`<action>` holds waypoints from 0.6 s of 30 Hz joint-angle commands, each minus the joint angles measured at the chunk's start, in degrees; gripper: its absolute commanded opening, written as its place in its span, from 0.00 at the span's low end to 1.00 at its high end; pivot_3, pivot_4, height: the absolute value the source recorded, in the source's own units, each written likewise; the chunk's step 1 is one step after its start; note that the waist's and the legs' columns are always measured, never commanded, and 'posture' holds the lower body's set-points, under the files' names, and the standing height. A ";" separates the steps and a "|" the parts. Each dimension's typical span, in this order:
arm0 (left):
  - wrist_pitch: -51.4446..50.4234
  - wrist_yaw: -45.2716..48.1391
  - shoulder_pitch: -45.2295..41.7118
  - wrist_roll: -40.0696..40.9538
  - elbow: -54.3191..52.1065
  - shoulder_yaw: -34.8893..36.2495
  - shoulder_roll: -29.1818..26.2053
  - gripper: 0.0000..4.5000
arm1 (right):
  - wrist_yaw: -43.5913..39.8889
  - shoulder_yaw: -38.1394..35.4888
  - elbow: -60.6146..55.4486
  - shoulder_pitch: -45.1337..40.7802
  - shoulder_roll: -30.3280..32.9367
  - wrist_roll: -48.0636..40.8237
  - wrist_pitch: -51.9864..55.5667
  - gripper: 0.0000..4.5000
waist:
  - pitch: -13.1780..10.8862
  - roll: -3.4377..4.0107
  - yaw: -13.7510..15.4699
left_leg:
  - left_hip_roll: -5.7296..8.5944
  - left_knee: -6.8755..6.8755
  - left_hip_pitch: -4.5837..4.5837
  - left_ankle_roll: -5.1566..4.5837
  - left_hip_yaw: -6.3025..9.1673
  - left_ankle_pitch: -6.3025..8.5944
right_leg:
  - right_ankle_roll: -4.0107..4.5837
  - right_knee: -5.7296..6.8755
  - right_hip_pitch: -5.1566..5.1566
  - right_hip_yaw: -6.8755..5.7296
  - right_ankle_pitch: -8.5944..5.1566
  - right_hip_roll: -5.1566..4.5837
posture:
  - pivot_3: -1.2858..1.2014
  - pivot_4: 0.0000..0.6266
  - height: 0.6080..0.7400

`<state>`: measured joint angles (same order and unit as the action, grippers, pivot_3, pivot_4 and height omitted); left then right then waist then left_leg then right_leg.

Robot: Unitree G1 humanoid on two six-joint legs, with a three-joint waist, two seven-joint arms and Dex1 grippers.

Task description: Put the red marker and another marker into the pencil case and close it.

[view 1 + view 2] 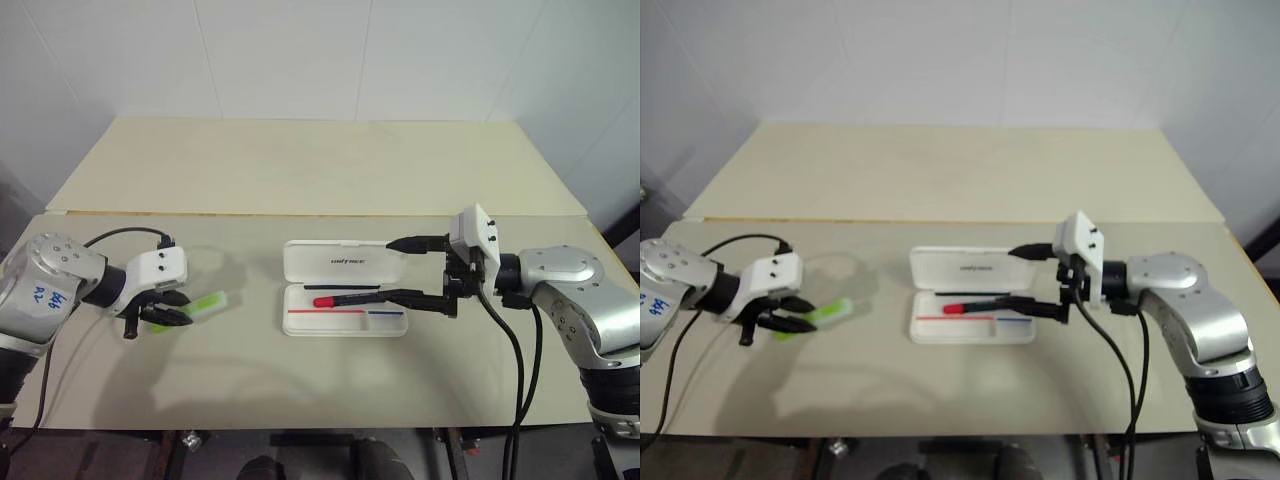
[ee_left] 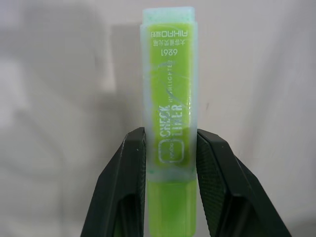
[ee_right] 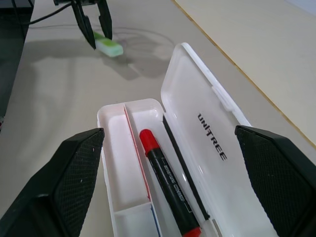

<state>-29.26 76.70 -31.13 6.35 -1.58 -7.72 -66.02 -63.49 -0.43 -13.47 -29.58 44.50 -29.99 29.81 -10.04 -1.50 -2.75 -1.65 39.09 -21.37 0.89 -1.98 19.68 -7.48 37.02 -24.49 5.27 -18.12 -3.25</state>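
One white hard-plastic pencil case is lying open mid-table, one red-capped black marker resting inside. The left gripper is pinching one chunky lime-green marker near the left edge. The right gripper's fingers are spreading wide beside the case.

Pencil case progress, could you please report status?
Left claw shut on green marker. Right claw open beside open pencil case. Red marker inside. Path clear.

Both head eyes look down over the beige table; wrist cameras sit close, both catching the lime-green highlighter.
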 commanded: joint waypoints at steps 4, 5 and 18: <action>-0.22 2.27 -7.17 0.17 -3.12 -2.95 3.47 0.24 | -0.52 -2.46 -0.88 1.01 2.18 0.56 -1.56 1.00 | 0.00 0.00 0.04 | 0.01 0.01 0.00 0.00 -0.01 0.00 | -0.01 0.00 0.00 0.01 0.00 0.04 | 0.52 0.24 1.00; -0.92 2.46 -8.35 0.19 -3.55 -3.86 4.49 0.24 | -0.43 -2.77 -1.06 1.58 2.56 0.64 -1.65 1.00 | 0.00 0.00 0.08 | 0.01 0.02 0.00 0.00 -0.01 0.00 | -0.01 0.01 0.00 0.02 0.00 0.05 | 0.52 0.24 1.00; -4.71 3.15 -17.97 -3.23 -2.75 -13.64 13.91 0.24 | 2.43 -7.66 -5.17 8.97 4.96 -0.20 -0.69 1.00 | -0.01 -0.01 1.16 | 0.03 0.12 0.01 0.02 -0.04 -0.01 | -0.05 0.01 0.00 0.10 0.03 0.18 | 0.52 0.24 1.00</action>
<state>-33.76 79.71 -47.03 3.93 -3.71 -20.91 -52.73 -61.81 -5.60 -15.95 -21.03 48.72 -29.16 29.05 -10.05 -1.51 -1.59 -1.58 39.23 -21.36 0.92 -2.01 19.66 -7.54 37.04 -24.48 5.38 -18.09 -3.06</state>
